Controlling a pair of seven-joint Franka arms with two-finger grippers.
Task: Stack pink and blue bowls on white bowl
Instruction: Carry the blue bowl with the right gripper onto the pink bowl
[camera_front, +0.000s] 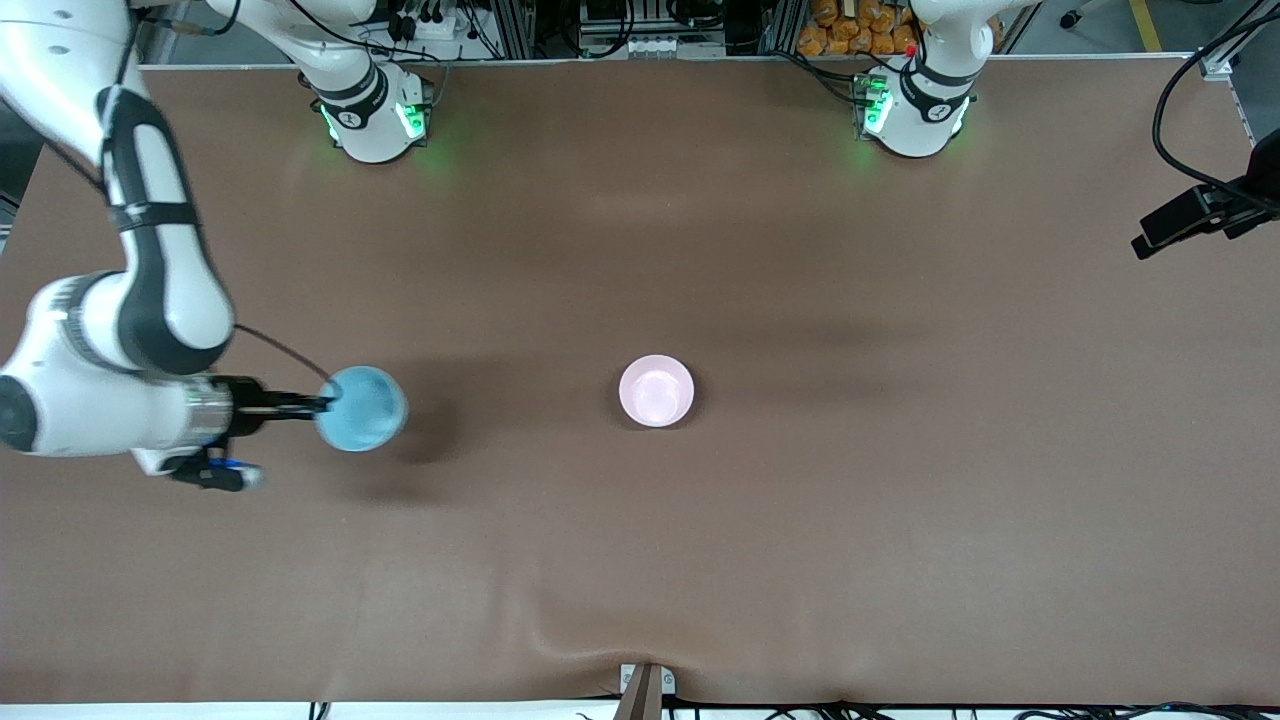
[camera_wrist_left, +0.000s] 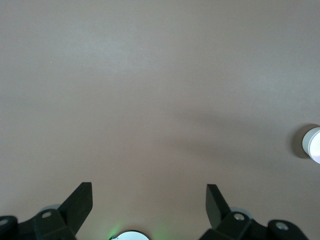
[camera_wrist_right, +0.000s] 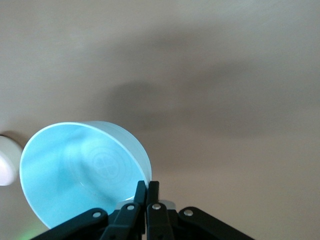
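My right gripper (camera_front: 325, 403) is shut on the rim of the light blue bowl (camera_front: 362, 408), one finger inside the wall and one outside. It holds the bowl tilted in the air over the right arm's end of the table. In the right wrist view the blue bowl (camera_wrist_right: 82, 170) fills the space beside the shut gripper (camera_wrist_right: 147, 186). The pink bowl (camera_front: 656, 391) stands at the middle of the table. Its outer wall looks whitish (camera_wrist_left: 312, 144), and I cannot tell whether the white bowl sits under it. My left gripper (camera_wrist_left: 149, 192) hangs open over bare table and waits.
The brown cloth (camera_front: 800, 520) covers the whole table and puckers near a clamp (camera_front: 645, 690) at the near edge. My black left gripper juts in at the left arm's end. Both arm bases (camera_front: 372, 115) (camera_front: 915, 110) stand along the farthest edge.
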